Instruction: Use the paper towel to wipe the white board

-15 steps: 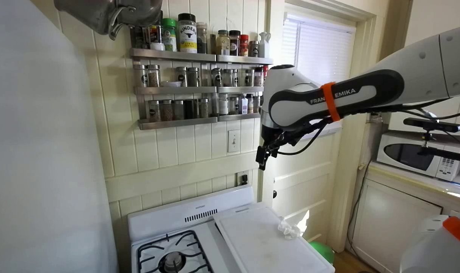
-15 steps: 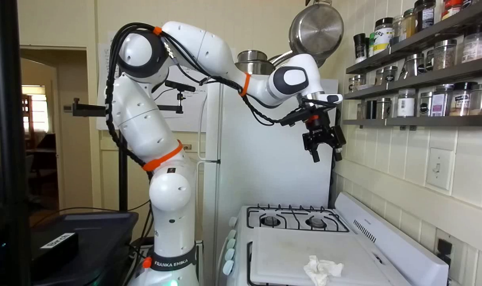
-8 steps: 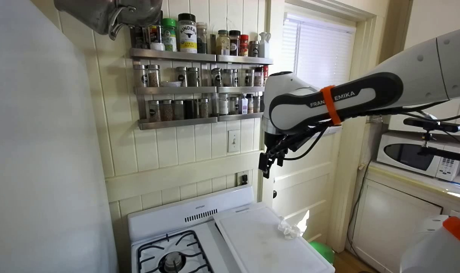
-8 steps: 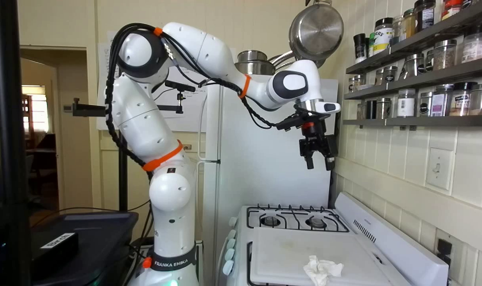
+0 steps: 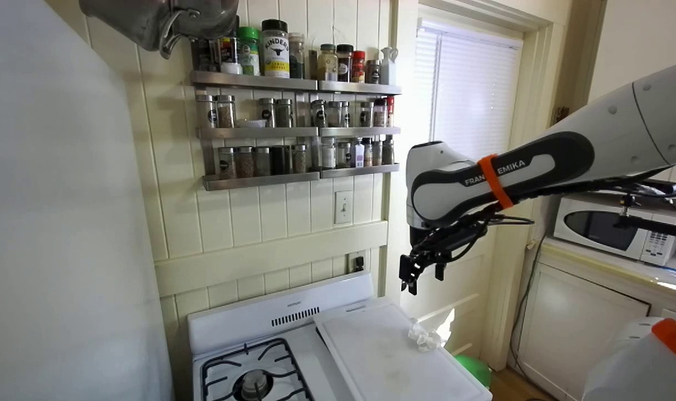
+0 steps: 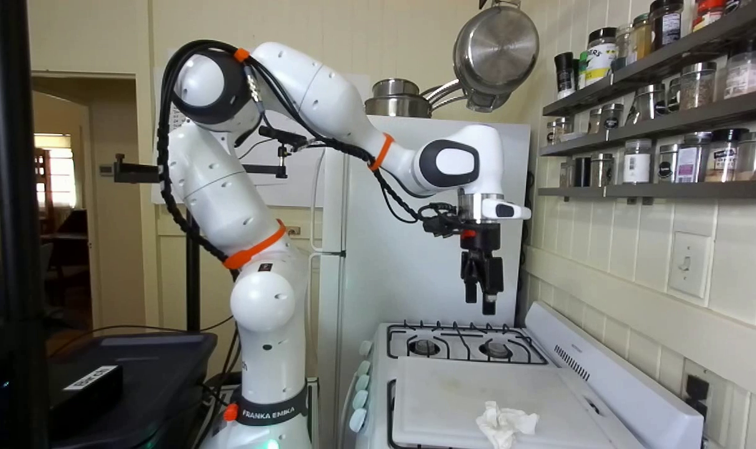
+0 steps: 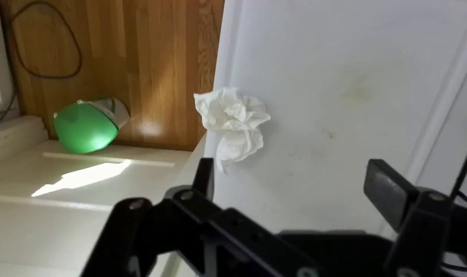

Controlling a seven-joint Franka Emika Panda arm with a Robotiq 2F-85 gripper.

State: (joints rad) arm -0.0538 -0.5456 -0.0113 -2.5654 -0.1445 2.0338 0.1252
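Note:
A crumpled white paper towel (image 5: 424,336) lies on the white board (image 5: 385,348), near one edge. The towel (image 6: 505,425) and the board (image 6: 459,391) also show in the other exterior picture. In the wrist view the towel (image 7: 235,119) lies at the board's left edge, beyond the left fingertip. The board (image 7: 314,115) has faint yellowish stains (image 7: 356,90). My gripper (image 7: 289,163) is open with nothing between its fingers. In both exterior views the gripper (image 5: 424,279) (image 6: 480,302) hangs pointing down, well above the board, apart from the towel.
The board rests on a white stove (image 6: 614,386) with black burner grates (image 6: 465,344). A wall with spice shelves (image 5: 259,132) stands behind the stove. A fridge (image 6: 427,268) stands at the stove's side. A green bin (image 7: 85,129) is on the floor beside the board.
The gripper has come down toward the board and turned, now pointing more straight down. It has moved away from the spice-shelf wall. The towel and board have not moved.

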